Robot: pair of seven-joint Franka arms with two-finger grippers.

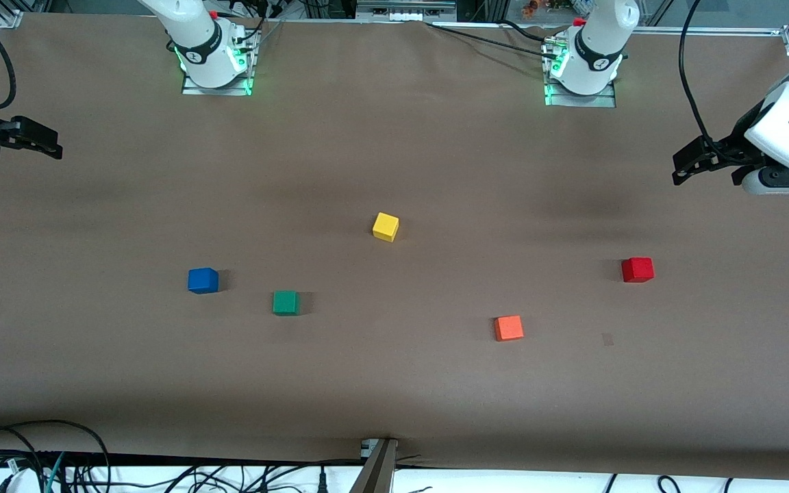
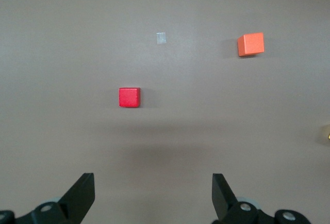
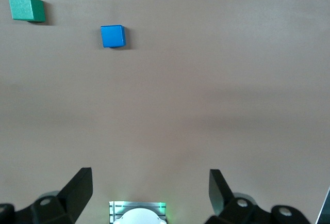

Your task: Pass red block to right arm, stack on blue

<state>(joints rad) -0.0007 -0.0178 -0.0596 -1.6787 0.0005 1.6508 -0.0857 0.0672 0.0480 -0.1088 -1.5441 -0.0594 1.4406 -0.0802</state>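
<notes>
Both arms are glossy white with black joint rings carrying a small white mark, and each base glows green beside a metal mounting plate. Black cables run from the bases. The left pincer (image 1: 692,164) and right pincer (image 1: 42,140) are matte black, with wedge-shaped fingers (image 2: 82,195) and small silver screws at the knuckles.

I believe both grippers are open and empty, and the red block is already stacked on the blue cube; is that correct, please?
Not quite. Both the left gripper and the right gripper are open and empty, but the red block sits on the table near the left arm's end, well apart from the blue cube, as the front view shows.
</notes>
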